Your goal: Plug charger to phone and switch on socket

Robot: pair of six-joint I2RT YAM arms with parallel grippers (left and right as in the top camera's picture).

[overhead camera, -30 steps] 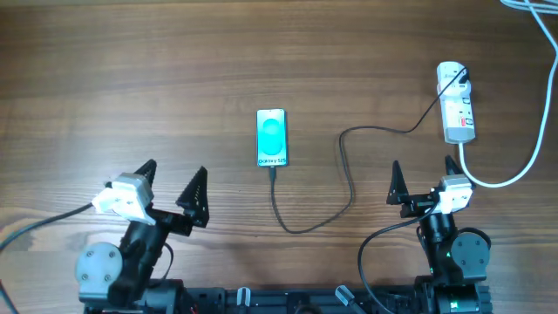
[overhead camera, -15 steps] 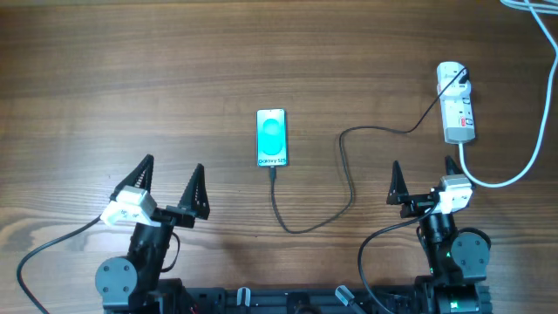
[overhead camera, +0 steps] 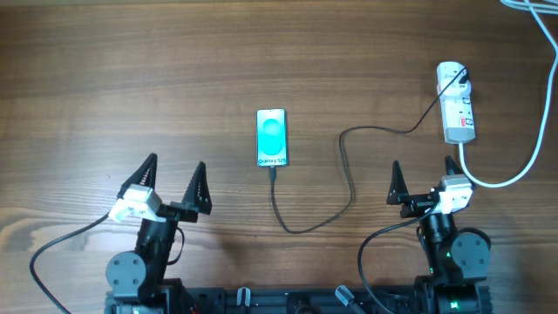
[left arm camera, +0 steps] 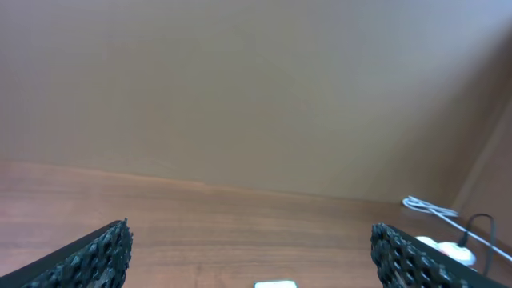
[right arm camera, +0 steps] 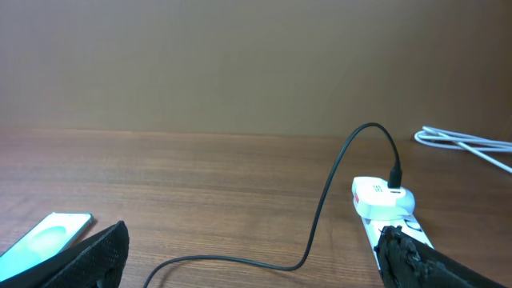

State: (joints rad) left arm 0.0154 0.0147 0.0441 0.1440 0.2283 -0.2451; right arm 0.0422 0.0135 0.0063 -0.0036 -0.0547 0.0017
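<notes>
Left arm sits further right and squarer to the worktop (overhead camera: 131,70) than a second ago; right arm is where it was, nothing else has shifted.

Both wide open and empty: left pincer (overhead camera: 175,162) near-left, right pincer (overhead camera: 422,163) near-right, both clear of everything.

Layout:
- phone (overhead camera: 271,137) flat at centre, screen up
- charger (overhead camera: 342,148) runs from the phone's near short edge, loops toward the near side, then climbs right to the socket (overhead camera: 457,109) at far right
- connector tip (overhead camera: 273,172) touches the phone edge; can't tell if it's fully seated
- plug (overhead camera: 462,80) sits in the socket's far end
- red switch (overhead camera: 465,122) state unreadable

Risks, as I judge them:
- right arm reaching for the switch snags the slack loop, which yanks the connector out or drags the phone
- socket looks light and loose, so a sideways push on the switch slides it rather than toggling
- broad fingertip on a small switch may miss

Count: one phone, one charger, one socket, one white lead (overhead camera: 523,170), two pincers.
</notes>
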